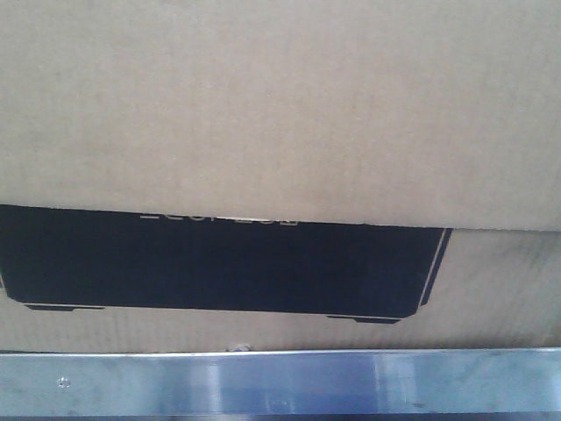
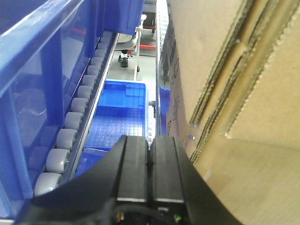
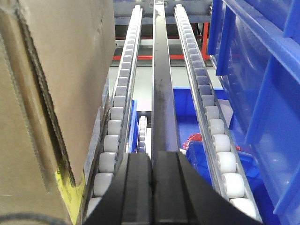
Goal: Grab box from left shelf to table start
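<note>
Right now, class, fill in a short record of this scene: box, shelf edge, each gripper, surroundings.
box: brown cardboard, black printed panel, fills the front view
shelf edge: silver metal strip below the box
left gripper: shut, box at right of its view
right gripper: shut, box at left of its view
contact with box: cannot tell
surroundings: roller tracks, blue bin

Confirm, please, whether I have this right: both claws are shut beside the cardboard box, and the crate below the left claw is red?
Not quite. The crate below the left claw is blue, not red, as the left wrist view shows. The rest holds: the left claw and the right claw are both shut, each beside the cardboard box.
</note>
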